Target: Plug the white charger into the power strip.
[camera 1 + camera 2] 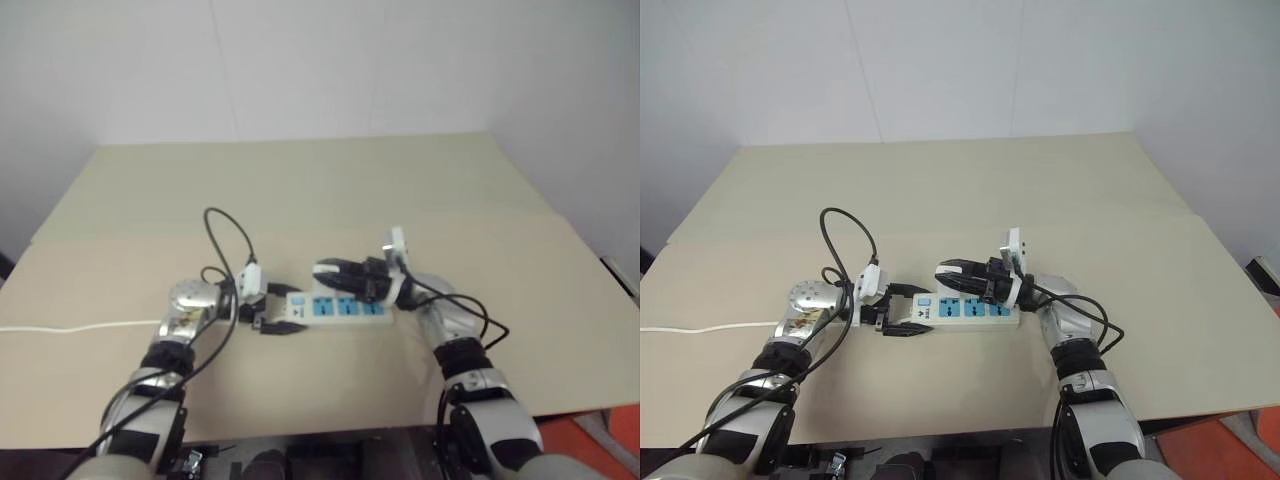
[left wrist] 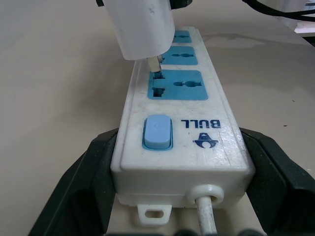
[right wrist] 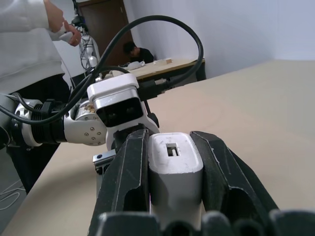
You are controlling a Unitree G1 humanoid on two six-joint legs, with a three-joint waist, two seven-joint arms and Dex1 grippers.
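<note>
While left jaws clamp the power strip (image 2: 179, 128), right jaws grip the white charger (image 3: 174, 167) above it

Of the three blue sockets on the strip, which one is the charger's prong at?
The socket next to the blue switch, at the cord end of the power strip. The white charger hangs directly over it; the other two sockets lie beyond.
</note>
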